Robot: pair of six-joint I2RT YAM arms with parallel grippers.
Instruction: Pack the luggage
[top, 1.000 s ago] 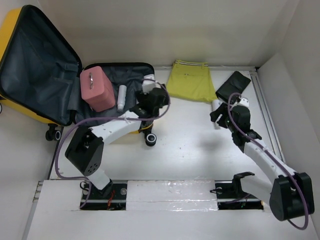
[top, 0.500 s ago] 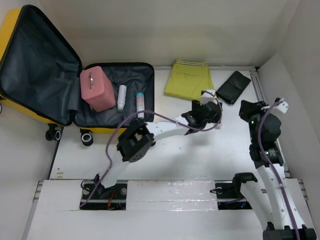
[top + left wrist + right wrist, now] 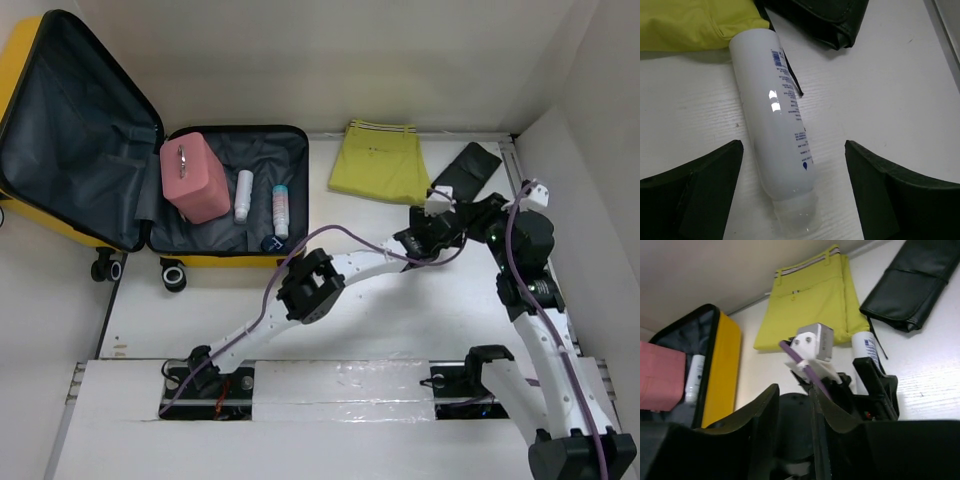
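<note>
The luggage (image 3: 75, 135) lies open at the far left, lid raised, dark lining showing; its yellow side also shows in the right wrist view (image 3: 727, 360). It holds a pink pouch (image 3: 195, 180) and two small bottles (image 3: 243, 195). My left gripper (image 3: 437, 228) reaches far right. In its wrist view it (image 3: 792, 192) is open, its fingers on either side of a white bottle (image 3: 775, 125) lying on the table. My right gripper (image 3: 472, 220) is just right of it, jaws a little apart and empty (image 3: 795, 395). The bottle is hidden in the top view.
A folded yellow garment (image 3: 378, 160) lies at the back, touching the bottle's far end (image 3: 690, 22). A black pouch (image 3: 466, 170) lies to its right, by the right wall. The two grippers are close together. A small dark object (image 3: 270, 243) lies in the luggage's near corner.
My left arm has swung from the luggage across to the right and now straddles the white bottle. My right gripper has risen up from the bottle.
</note>
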